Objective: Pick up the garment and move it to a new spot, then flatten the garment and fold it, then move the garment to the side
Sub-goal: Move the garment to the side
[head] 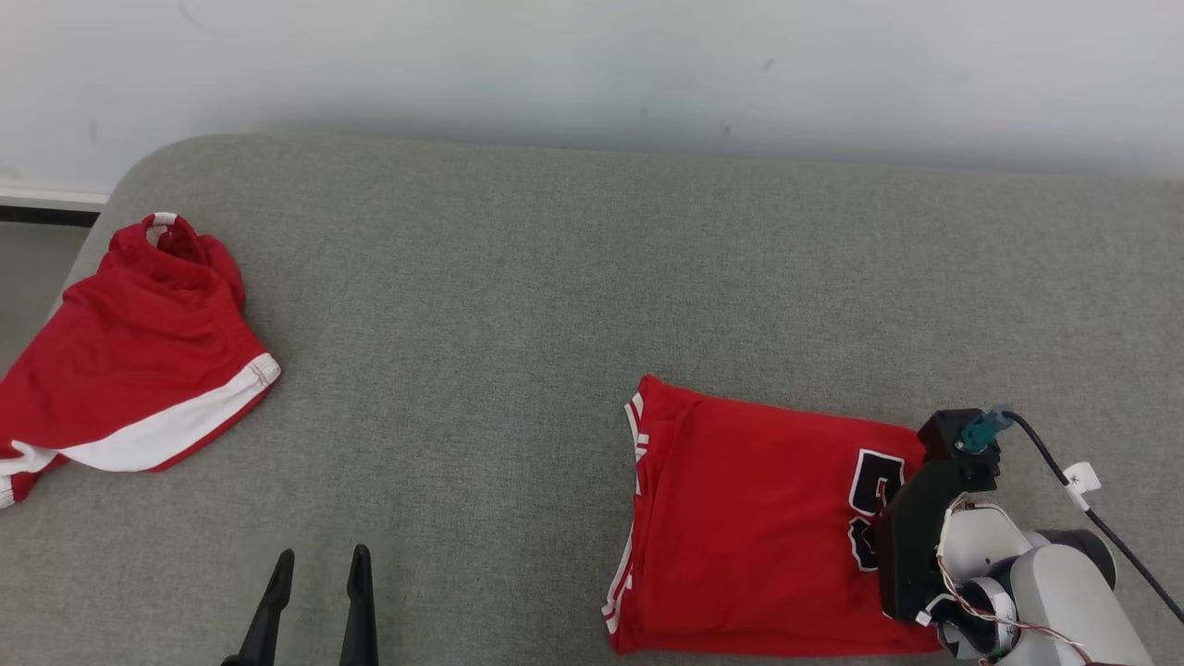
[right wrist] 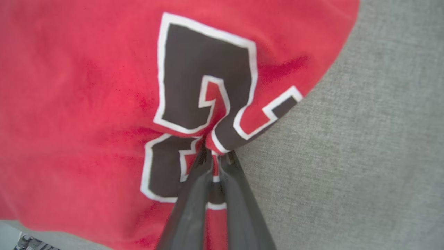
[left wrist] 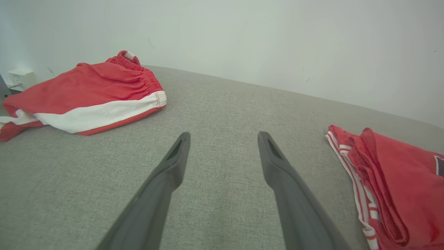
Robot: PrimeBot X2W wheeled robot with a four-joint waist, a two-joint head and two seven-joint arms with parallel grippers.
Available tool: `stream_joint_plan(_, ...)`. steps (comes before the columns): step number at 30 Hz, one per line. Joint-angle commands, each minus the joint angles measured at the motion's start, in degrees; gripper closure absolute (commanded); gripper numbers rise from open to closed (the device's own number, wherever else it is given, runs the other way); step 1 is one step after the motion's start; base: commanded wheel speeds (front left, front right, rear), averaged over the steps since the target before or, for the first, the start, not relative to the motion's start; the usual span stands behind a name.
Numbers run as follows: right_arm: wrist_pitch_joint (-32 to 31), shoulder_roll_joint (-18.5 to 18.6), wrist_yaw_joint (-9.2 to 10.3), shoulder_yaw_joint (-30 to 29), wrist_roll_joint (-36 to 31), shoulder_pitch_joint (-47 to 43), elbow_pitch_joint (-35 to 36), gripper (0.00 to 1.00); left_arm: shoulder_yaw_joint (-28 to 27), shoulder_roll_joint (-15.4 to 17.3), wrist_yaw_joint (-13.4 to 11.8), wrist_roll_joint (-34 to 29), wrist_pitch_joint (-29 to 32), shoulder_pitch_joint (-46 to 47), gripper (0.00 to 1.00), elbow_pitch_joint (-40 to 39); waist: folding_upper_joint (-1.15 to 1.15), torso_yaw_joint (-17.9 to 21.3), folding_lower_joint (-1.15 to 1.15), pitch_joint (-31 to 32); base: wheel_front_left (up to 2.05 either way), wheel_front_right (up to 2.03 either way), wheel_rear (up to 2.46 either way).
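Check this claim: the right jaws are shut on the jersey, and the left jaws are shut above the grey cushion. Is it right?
Not quite. The left jaws stand open above the cushion, as the left wrist view shows; the right jaws are shut on the jersey.

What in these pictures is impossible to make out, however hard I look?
1. Number on the jersey: in the head view the right arm covers part of it. In the right wrist view the cloth bunches into the shut right tool.
2. Red shorts: in the head view the left edge cuts off one end.
3. Small white box by the wall: in the left wrist view it is too small to identify.
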State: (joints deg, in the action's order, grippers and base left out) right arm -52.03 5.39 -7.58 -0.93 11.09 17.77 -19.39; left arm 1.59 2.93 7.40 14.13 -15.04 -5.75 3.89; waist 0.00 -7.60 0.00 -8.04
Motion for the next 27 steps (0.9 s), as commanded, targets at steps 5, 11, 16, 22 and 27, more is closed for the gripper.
stream_joint_plan(5, -1.70, 7.46, 0.22, 5.82, -0.62, 1.69, 2.49, 1.00, 0.47, -0.05, 0.00, -0.05, -0.18, 2.24, 0.00, -1.18, 0.00, 2.09, 0.00, -3.39, 0.00, 0.00, 0.00)
stream_joint_plan(11, -4.29, 16.47, 0.17, 11.76, 1.09, 5.40, 8.12, 1.00, 1.11, -0.05, 0.04, -1.98, -0.18, 5.17, 0.00, -2.53, 0.00, 7.01, 0.00, -8.19, 0.00, 0.00, 0.00)
stream_joint_plan(16, -4.18, 22.72, 0.17, 13.35, 1.32, 9.09, 10.53, 1.00, 2.17, 0.74, 0.07, -4.01, -0.18, 8.91, 0.00, -3.64, 0.00, 12.12, 0.00, -12.16, 0.00, 0.00, 0.00)
stream_joint_plan(22, -0.29, 27.14, 0.17, 12.12, 0.68, 14.73, 9.09, 1.00, 4.14, 3.51, 0.07, -5.20, -0.17, 13.94, 0.00, -6.41, 0.00, 17.51, 0.00, -17.26, 0.00, 0.00, 0.00)
stream_joint_plan(27, 4.31, 29.16, 0.17, 10.80, 0.39, 19.15, 6.37, 1.00, 5.64, 5.87, 0.04, -6.14, -0.17, 16.93, 0.00, -8.72, 0.00, 20.96, 0.00, -21.04, 0.00, 0.00, 0.00)
